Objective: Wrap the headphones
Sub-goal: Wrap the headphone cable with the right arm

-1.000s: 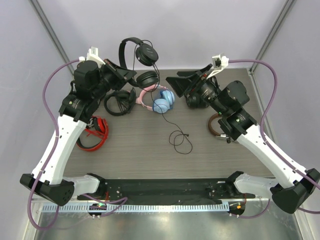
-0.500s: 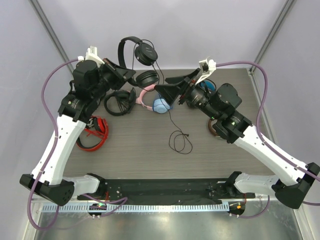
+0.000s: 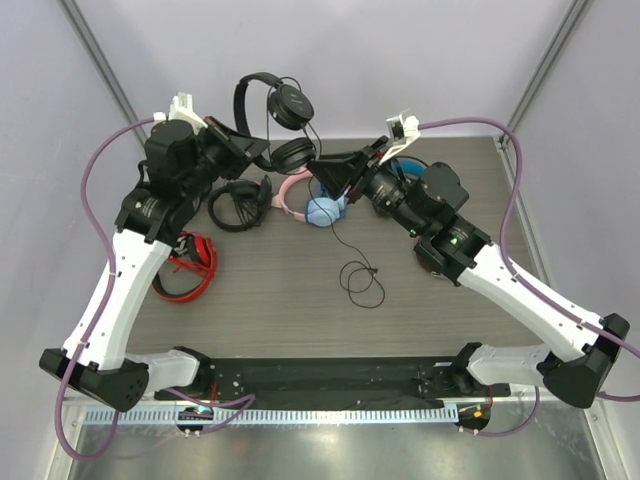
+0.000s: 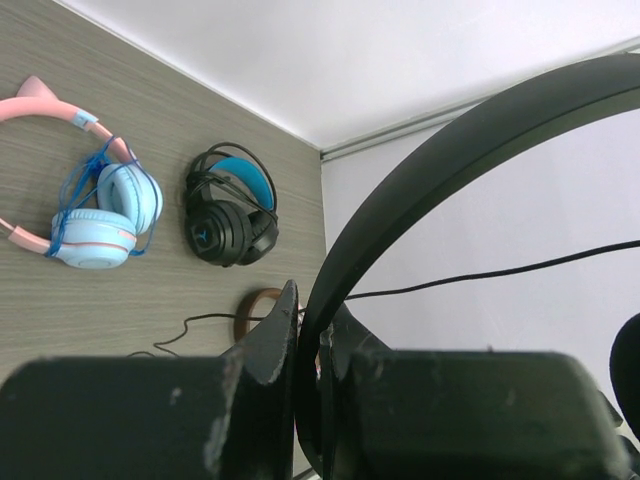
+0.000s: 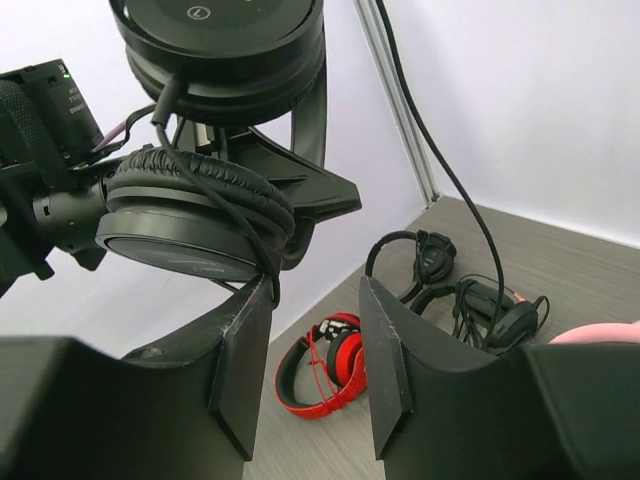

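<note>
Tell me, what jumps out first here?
The black headphones, held in the air by the left tool at the back, their cable trailing down to a loop on the table. The right tool sits open beside the lower earcup, with a pink-and-blue pair lying below.
</note>
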Available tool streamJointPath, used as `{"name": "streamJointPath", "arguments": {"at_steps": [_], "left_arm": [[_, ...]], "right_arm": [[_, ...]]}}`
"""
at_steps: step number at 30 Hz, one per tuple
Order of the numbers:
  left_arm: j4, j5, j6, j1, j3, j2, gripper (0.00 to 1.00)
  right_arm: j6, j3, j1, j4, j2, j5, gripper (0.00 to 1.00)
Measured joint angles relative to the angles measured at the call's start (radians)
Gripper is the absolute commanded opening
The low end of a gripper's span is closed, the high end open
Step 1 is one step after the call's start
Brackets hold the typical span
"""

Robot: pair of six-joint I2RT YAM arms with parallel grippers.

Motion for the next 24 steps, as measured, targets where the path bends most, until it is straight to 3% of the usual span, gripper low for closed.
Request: {"name": "streamJointPath", "arguments": {"at_steps": [6,13,24], "left_arm": [[0.001,0.001,-0.006,0.004,0.000,0.000,0.00],[0.002,0.002,-0.011,0.011,0.000,0.000,0.00],[0.009,0.057,-0.035,0.009,-0.002,0.000,0.00]], "right_arm": [[-0.001,0.010,0.001,0.025,0.028,0.006,0.46],[-0.004,0.006,0.003,0.079,0.051,0.004,0.26],[-0.005,-0.007,-0.001,0.132,0.084,0.008,0.18]]}}
